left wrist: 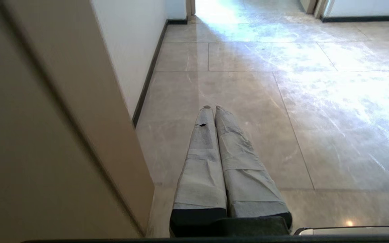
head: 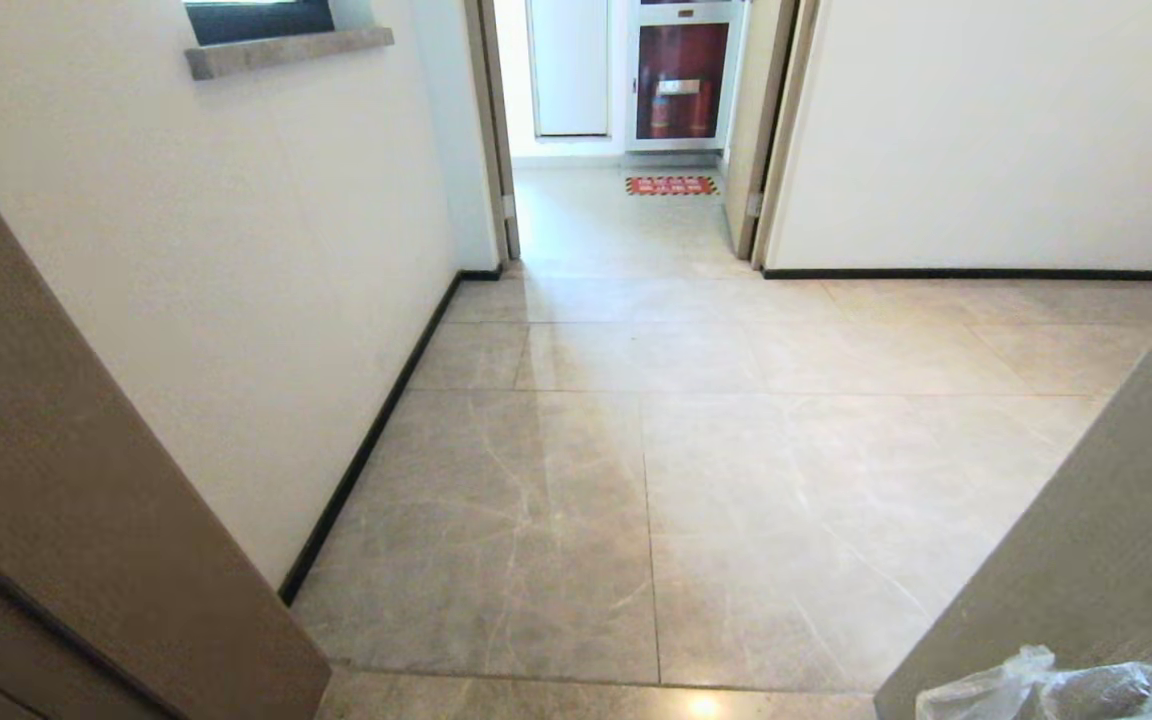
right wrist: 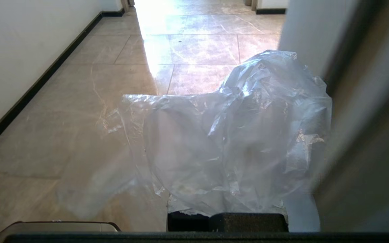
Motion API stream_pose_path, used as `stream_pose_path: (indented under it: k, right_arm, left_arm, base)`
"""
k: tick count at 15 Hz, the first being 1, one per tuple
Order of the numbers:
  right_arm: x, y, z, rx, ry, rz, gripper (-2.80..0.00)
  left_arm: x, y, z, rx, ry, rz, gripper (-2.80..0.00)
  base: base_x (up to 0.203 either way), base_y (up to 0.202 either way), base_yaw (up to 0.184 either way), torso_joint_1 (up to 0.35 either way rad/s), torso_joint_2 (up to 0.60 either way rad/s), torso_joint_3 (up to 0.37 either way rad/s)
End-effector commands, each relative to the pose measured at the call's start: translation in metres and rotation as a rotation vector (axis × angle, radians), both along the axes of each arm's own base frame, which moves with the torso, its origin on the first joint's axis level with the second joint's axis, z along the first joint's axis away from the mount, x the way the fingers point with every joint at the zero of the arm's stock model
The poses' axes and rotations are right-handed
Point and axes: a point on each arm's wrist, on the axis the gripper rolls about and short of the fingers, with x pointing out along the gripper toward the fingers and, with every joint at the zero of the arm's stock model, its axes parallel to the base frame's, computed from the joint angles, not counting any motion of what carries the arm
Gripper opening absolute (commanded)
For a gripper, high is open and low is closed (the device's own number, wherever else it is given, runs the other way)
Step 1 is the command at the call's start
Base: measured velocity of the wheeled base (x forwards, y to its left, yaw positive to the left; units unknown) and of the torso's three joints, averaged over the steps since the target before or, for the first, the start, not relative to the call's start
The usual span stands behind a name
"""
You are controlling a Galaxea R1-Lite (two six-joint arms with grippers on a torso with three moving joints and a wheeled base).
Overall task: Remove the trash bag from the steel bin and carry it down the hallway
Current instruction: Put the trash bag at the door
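Trash bag [right wrist: 235, 135] drapes over the right gripper [right wrist: 226, 202], clamped tight on its thin plastic, at five o'clock in the head view. Left gripper [left wrist: 212, 108] rides closed and empty. Door frame [head: 1086, 540] at three o'clock could snag and tear the film as the robot enters the hallway [head: 736, 450].

Hallway [head: 696, 450] floor tiles grey-beige, marble-look, pale veins, thin dark grout lines. Walls [head: 266, 250] plain off-white; baseboard [head: 366, 450] black. Door panels [head: 66, 500] at both sides muted brown-taupe. Trash bag [right wrist: 235, 135] was clear, crinkled, whitish glints (contents not discernible). Left gripper [left wrist: 212, 108] fingers wrapped in pale grey tape, black at base. Far mat [head: 671, 185] red with pale pattern. Cabinet [head: 681, 80] beyond doorway dark red, white frame. Window ledge [head: 286, 52] grey-brown.
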Motion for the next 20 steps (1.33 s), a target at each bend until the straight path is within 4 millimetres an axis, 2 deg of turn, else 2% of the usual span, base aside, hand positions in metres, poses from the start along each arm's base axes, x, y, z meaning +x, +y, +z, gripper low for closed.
stream_pose_path:
  k: [1,20]
  right_arm:
    - [0.0001,0.0,0.0001,0.0,0.001,0.002,-2.8]
    - [0.0001,0.0,0.0001,0.0,0.001,0.0,-2.8]
  left_arm:
    - [-0.0001,0.0,-0.0001,-0.001,-0.001,0.0,-2.8]
    - [0.0,0.0,0.0,-0.001,0.0,0.0,-2.8]
  base:
    - [0.195,0.0,0.0,0.002,0.01,0.002]
    - [0.191,0.0,0.001,0.003,0.0,0.002]
